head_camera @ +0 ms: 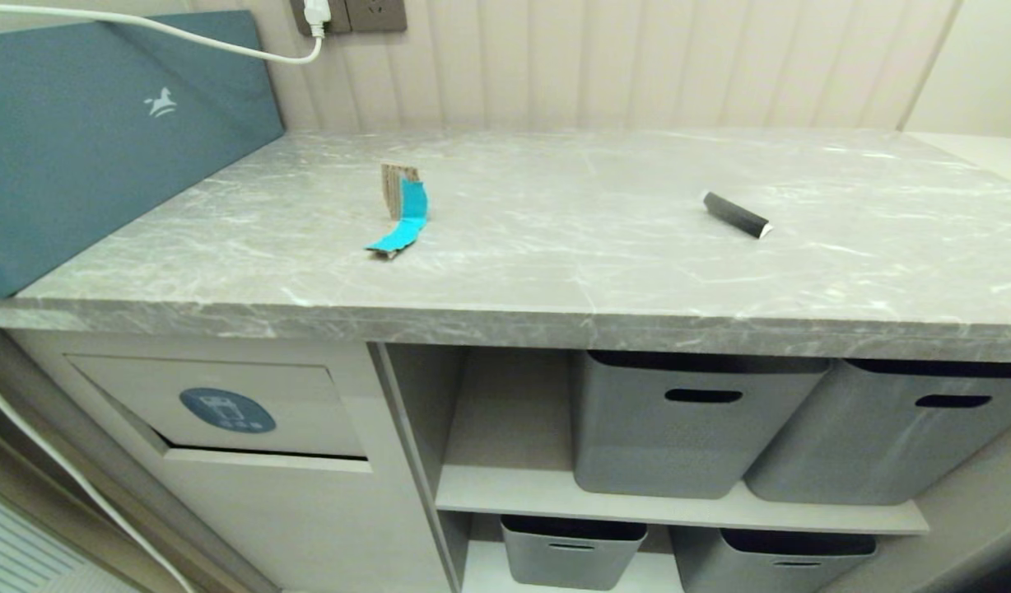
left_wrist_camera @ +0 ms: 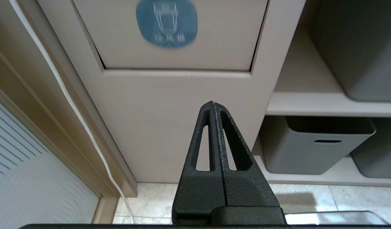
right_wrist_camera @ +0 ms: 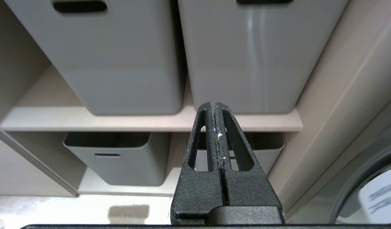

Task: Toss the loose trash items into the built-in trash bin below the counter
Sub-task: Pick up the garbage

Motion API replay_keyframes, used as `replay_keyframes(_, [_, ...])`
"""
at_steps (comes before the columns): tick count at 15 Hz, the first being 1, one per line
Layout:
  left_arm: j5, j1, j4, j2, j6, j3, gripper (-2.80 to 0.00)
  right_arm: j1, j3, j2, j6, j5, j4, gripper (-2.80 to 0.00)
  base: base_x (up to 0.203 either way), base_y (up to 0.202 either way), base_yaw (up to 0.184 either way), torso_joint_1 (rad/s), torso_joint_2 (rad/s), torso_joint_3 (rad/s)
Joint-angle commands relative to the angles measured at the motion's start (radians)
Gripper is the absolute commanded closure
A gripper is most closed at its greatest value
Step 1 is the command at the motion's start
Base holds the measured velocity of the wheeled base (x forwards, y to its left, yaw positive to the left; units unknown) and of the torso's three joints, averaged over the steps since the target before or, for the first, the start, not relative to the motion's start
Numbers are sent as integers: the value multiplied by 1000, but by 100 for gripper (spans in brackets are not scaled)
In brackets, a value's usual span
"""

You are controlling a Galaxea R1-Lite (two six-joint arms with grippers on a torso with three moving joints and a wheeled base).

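Grey marble-look counter (head_camera: 555,247) high above both grippers, carrying two scraps: tan cardboard with a blue strip (head_camera: 402,210) over toward the left gripper's side, slim black wrapper with a white end (head_camera: 736,214) over toward the right gripper's side, well apart. Left gripper (left_wrist_camera: 213,105) low, fingers pressed together, empty, aimed at the beige cabinet front just under the built-in trash bin flap (left_wrist_camera: 170,38) and its blue sticker (left_wrist_camera: 167,22). Right gripper (right_wrist_camera: 213,105) likewise pressed together, empty, facing grey tubs (right_wrist_camera: 125,63) on the shelves.
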Motion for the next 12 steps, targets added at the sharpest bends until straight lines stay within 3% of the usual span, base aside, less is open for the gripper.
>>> replay_keyframes(1, [0,0,0,1,0,2,0,0,2,0,1,0,0,0,0,0,0,171,-459,-286])
replay_keyframes(3, [3,0,0,1,-4,2,0,0,2,0,1,0,0,0,0,0,0,182,-456,-285])
replay_keyframes(6, [10,0,-1,1,-61,2,0,0,2,0,1,0,0,0,0,0,0,205,-475,-283])
replay_keyframes(12, [6,0,-3,1,-60,2,0,0,2,0,1,-1,0,0,0,0,0,216,-496,-278])
